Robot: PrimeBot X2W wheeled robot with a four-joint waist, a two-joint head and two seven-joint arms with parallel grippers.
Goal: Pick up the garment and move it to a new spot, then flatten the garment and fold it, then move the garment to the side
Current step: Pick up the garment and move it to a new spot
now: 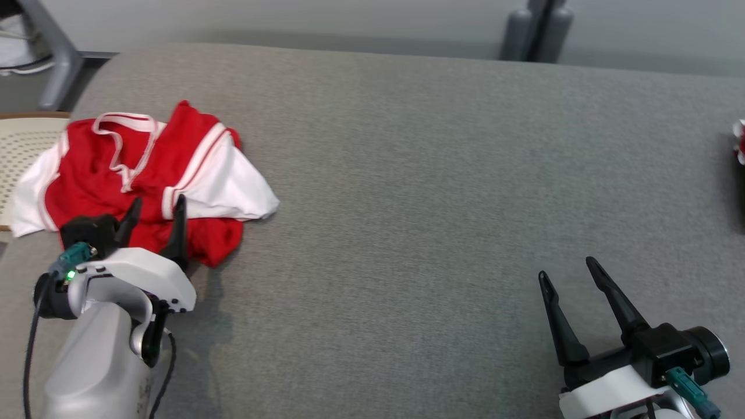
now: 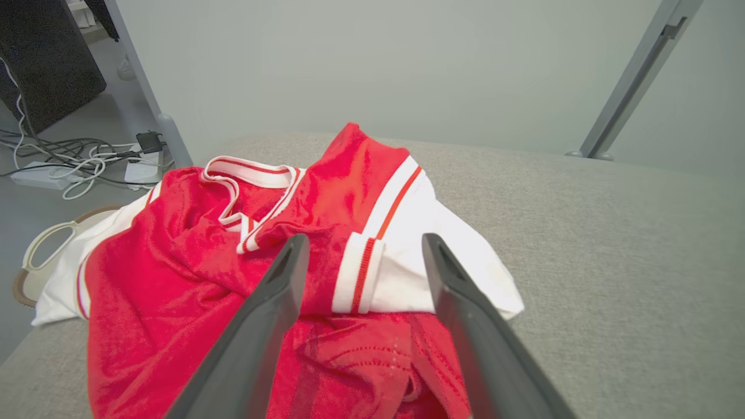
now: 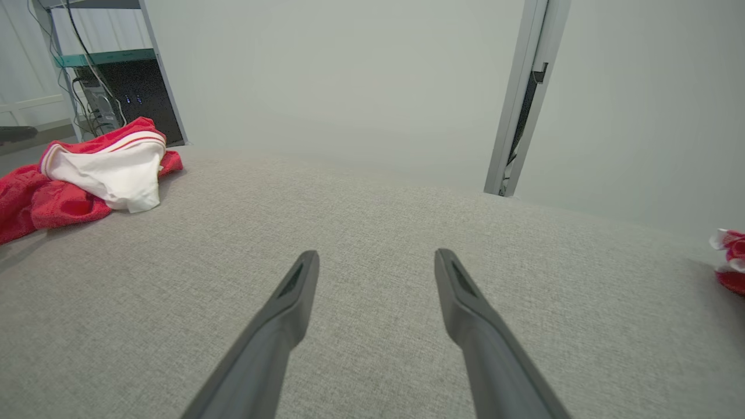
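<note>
a: where are we on the task?

b: at the very start, we'd say. the garment [image 1: 145, 174] lies crumpled at the left end of the grey pad [image 1: 436, 174]. its red body is bunched and its white sleeves are spilled out. nothing is flattened or folded.

a: so every step is left?

b: as we judge it, yes: lifting, moving, flattening, folding, setting aside.

a: and our grippers?

b: the left gripper [image 1: 159, 199] hangs over the garment's near edge. its fingers are spread wide with a white-trimmed fold between them, and they grip nothing yet. the right gripper [image 1: 566, 267] is spread wide too, holding nothing, over bare pad well apart from the garment.

a: any containers?

b: one, we think: a pale perforated basket [image 1: 26, 145] with a brown rim, at the pad's left edge. one white sleeve drapes over its rim. what is inside we cannot tell.

a: and at the far right?

b: a small red and white thing [image 1: 739, 142], cut off at the edge. we cannot say what it is.
</note>
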